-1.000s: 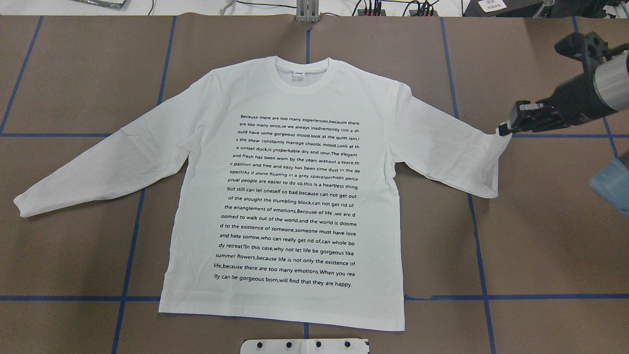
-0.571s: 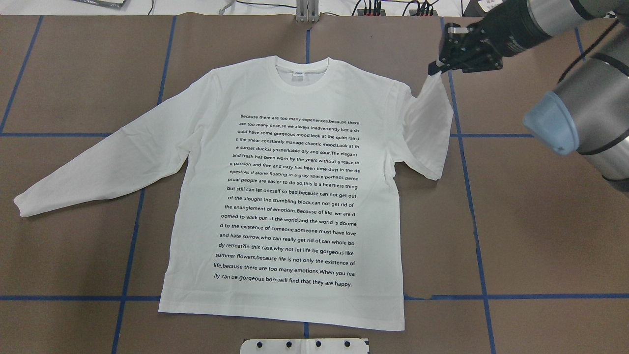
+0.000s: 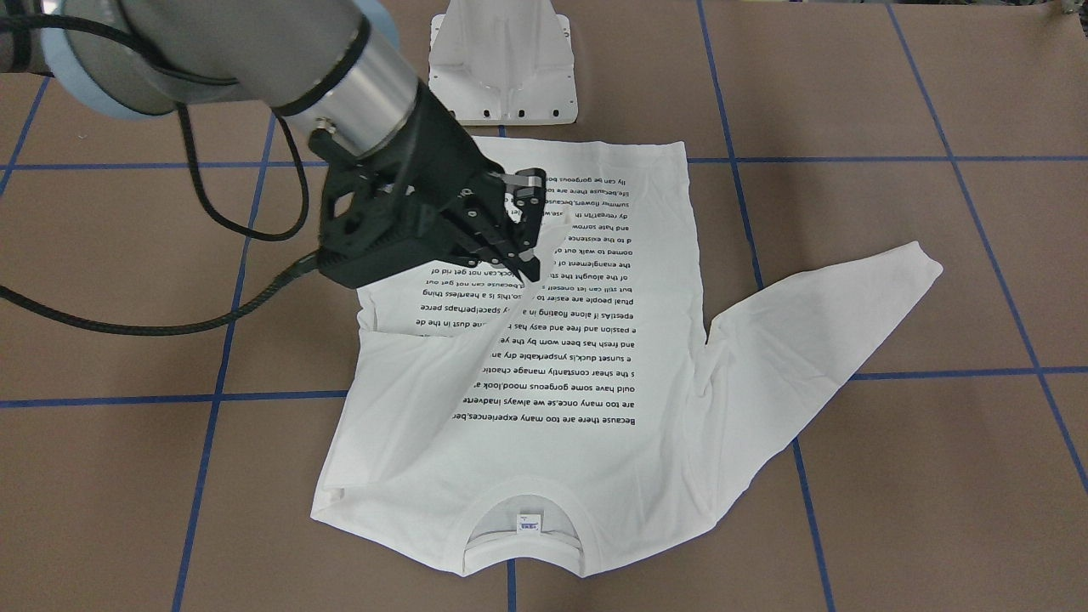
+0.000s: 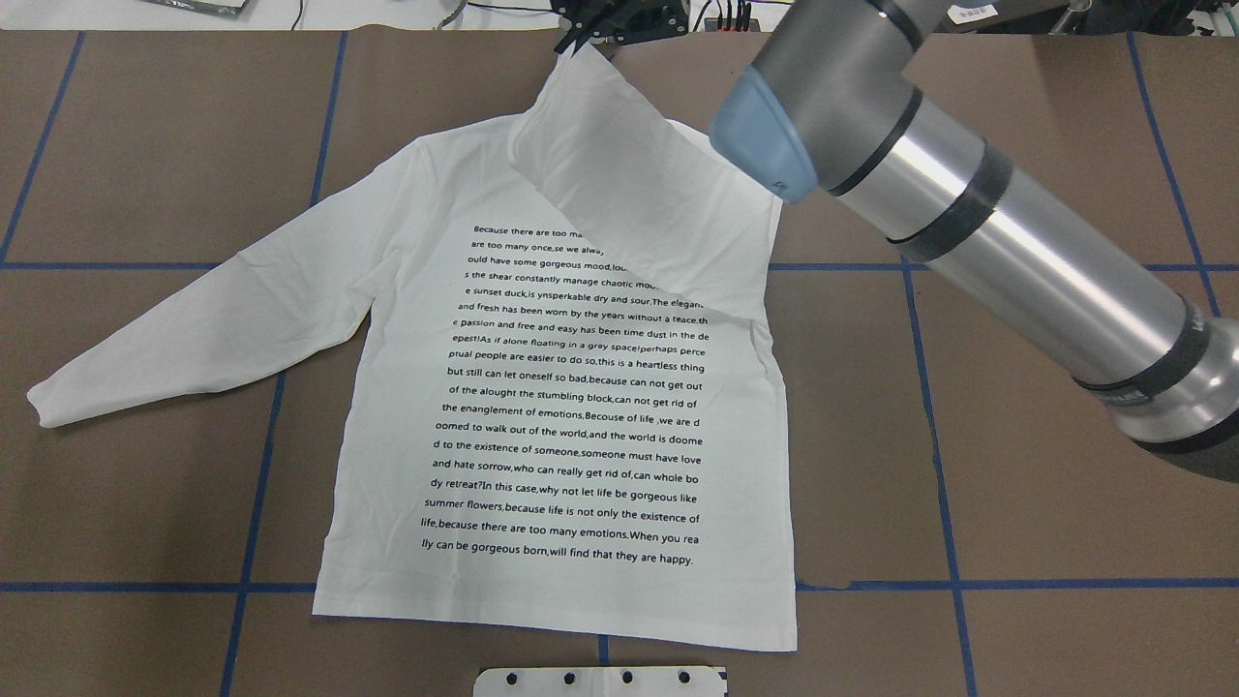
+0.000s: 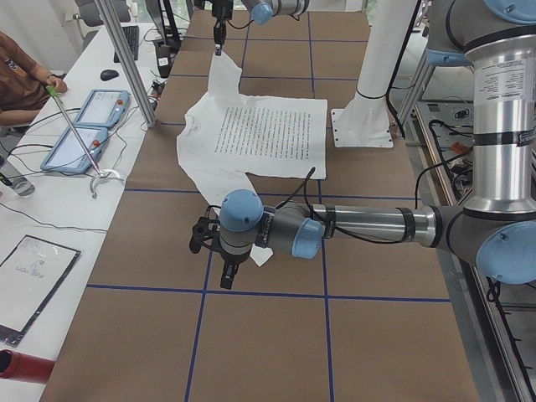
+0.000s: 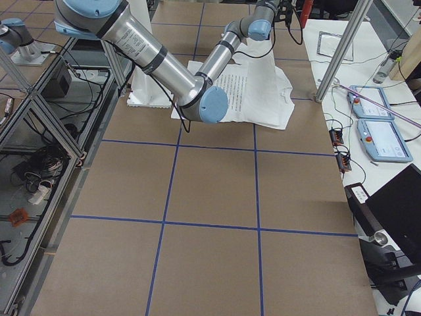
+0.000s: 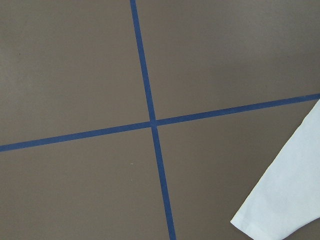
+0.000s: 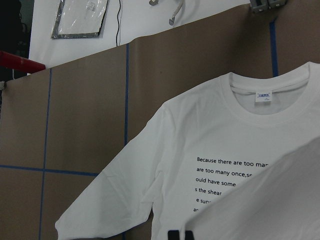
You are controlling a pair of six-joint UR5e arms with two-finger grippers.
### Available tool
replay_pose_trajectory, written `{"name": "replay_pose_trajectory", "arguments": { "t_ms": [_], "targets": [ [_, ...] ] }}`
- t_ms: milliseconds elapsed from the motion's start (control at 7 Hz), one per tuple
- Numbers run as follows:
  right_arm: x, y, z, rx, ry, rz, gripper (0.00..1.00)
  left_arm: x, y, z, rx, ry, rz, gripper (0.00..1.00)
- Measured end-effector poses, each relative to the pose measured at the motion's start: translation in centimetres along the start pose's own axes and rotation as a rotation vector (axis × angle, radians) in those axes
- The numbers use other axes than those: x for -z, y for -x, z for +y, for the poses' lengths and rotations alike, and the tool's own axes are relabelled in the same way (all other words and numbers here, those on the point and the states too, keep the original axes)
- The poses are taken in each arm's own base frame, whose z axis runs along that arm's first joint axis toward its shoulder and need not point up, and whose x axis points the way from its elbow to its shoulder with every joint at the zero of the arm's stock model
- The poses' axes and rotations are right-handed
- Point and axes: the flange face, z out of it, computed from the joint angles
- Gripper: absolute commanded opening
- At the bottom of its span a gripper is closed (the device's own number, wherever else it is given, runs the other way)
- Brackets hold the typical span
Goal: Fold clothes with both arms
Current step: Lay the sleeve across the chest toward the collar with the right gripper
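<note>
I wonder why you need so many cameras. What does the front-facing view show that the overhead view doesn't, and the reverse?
Front-facing only: the whole right gripper pinching the lifted sleeve, plus the collar and neck label. Overhead only: the bench with cables beyond the table; the sleeve hides the collar there. Both: the white shirt, its other sleeve spread flat, the right arm.

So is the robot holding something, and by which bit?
The right gripper pinches the white shirt by the cuff end of one sleeve, lifted across its chest.
</note>
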Motion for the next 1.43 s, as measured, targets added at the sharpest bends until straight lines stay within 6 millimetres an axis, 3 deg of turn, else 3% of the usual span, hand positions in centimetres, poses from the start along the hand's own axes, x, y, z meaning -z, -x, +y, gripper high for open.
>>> {"name": "replay_pose_trajectory", "arguments": {
  "t_ms": [429,857,1286,1429],
  "targets": [
    [-10.7,1.9,4.0,0.007,0.008,0.094,0.00,-0.1,0.1,0.0,0.003,0.002,-0.001,0.99],
    [-20.9,2.8,3.9,0.011,0.014,0.179,0.00,-0.2,0.2,0.1,0.003,0.003,-0.001,0.99],
    [-27.8,5.0,5.3,0.056,-0.069,0.224,0.01,-0.3,0.4,-0.2,0.004,0.005,-0.001,0.99],
    [-28.9,5.7,6.0,0.077,-0.111,0.216,0.99,-0.4,0.4,-0.3,0.005,0.005,-0.001,0.99]
  ]
}}
